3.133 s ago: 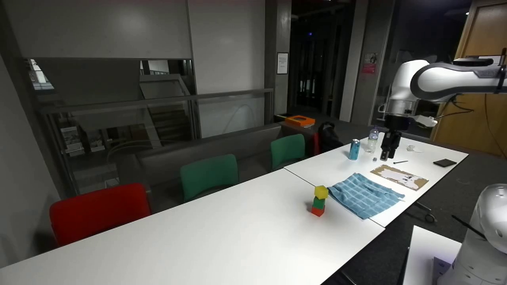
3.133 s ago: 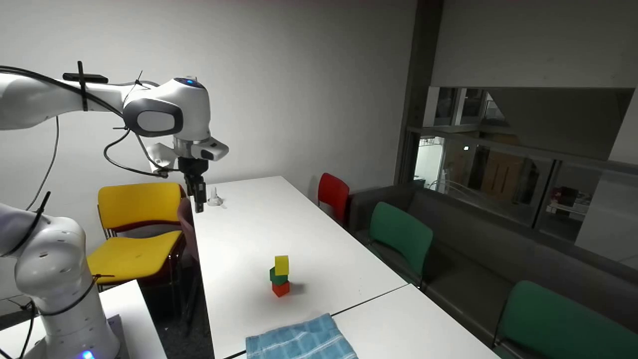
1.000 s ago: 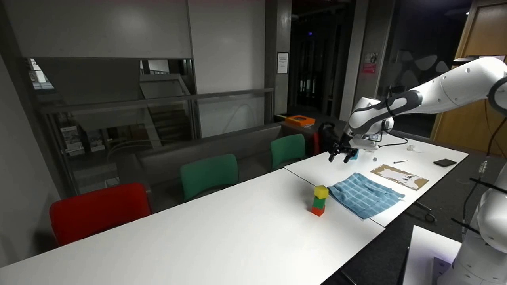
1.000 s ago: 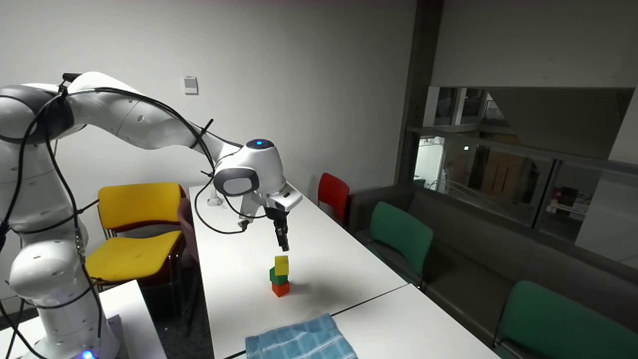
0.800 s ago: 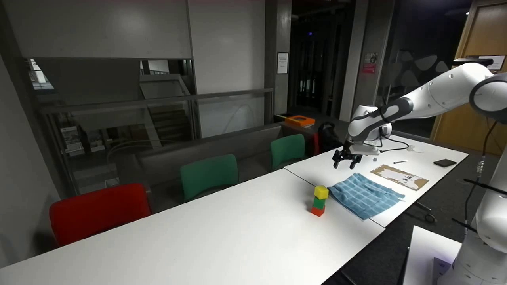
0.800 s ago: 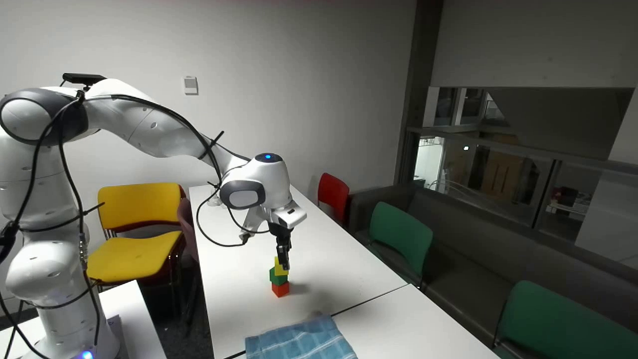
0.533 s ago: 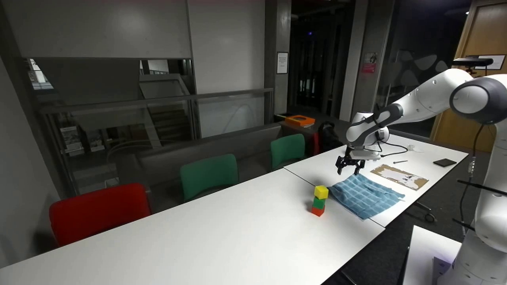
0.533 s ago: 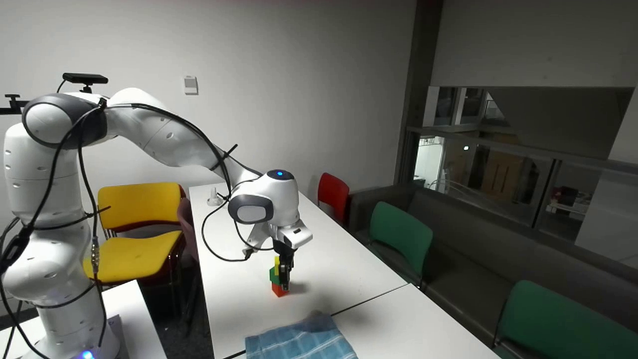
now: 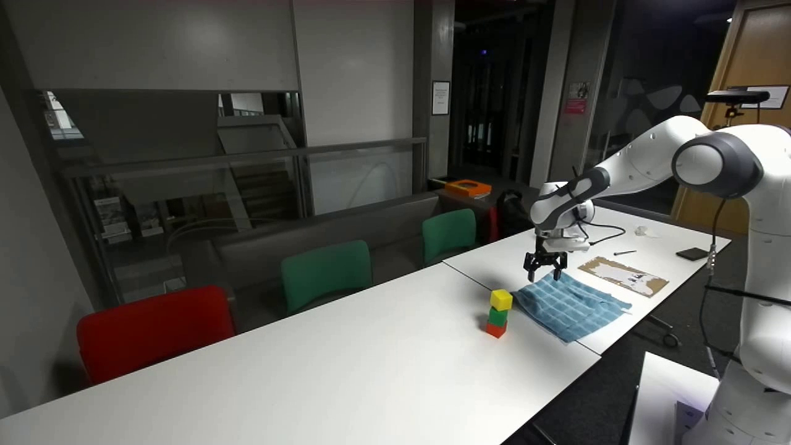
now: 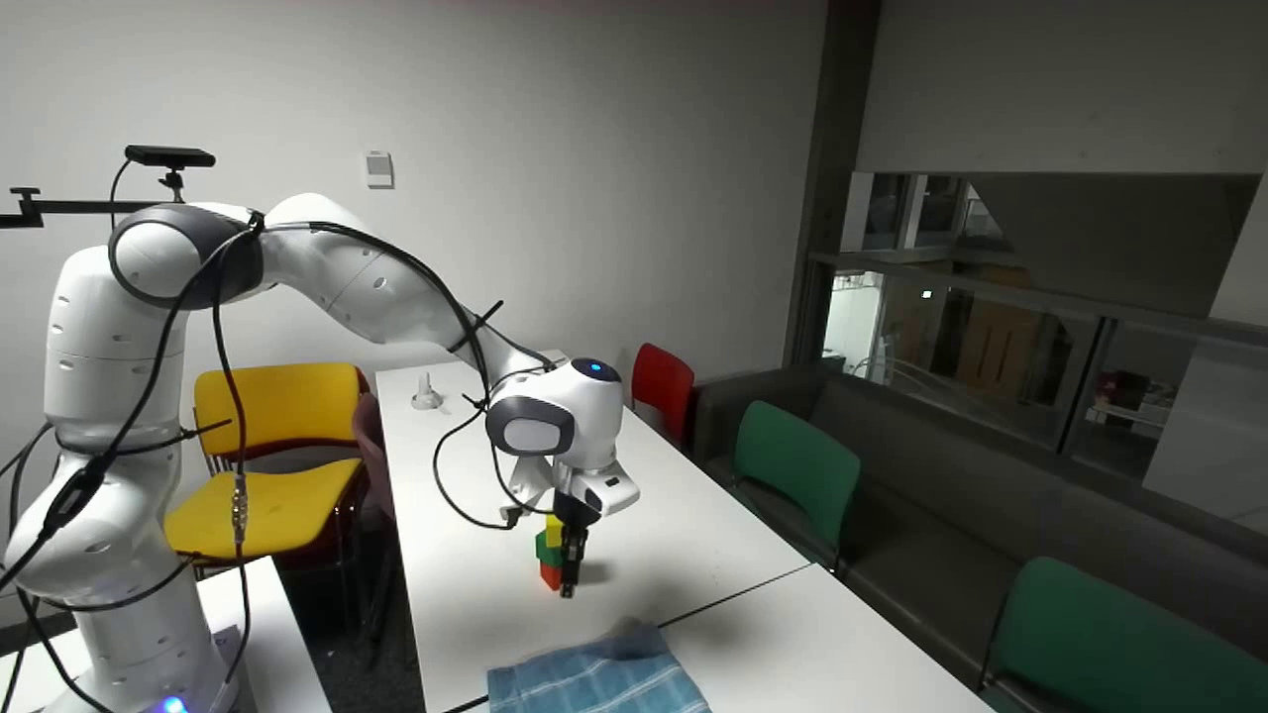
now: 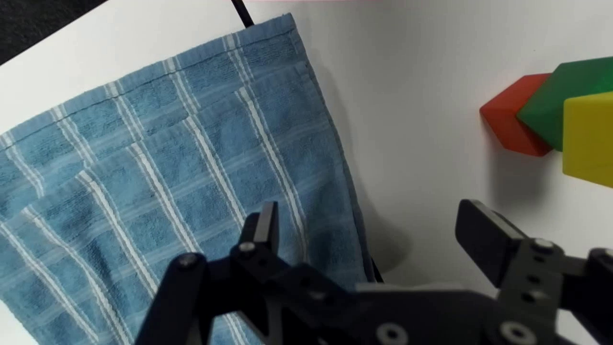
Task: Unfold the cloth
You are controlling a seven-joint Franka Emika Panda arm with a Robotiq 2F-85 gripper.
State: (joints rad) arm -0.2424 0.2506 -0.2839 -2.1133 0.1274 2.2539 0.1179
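Gripper (image 11: 368,215), wrist view: jaws wide apart, nothing held; blue cloth (image 11: 163,158) below, on one finger's side, stacked blocks (image 11: 560,115) past the opposite finger. In both exterior views: gripper above table (image 9: 309,371), cloth lower, nearby.

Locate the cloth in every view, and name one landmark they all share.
In an exterior view: cloth right of centre, right of the block stack.
In an exterior view: cloth cut off by the bottom edge, below the stack.
Wrist view: cloth mostly in the left half, left of the stack.
Shared landmark: the block stack.
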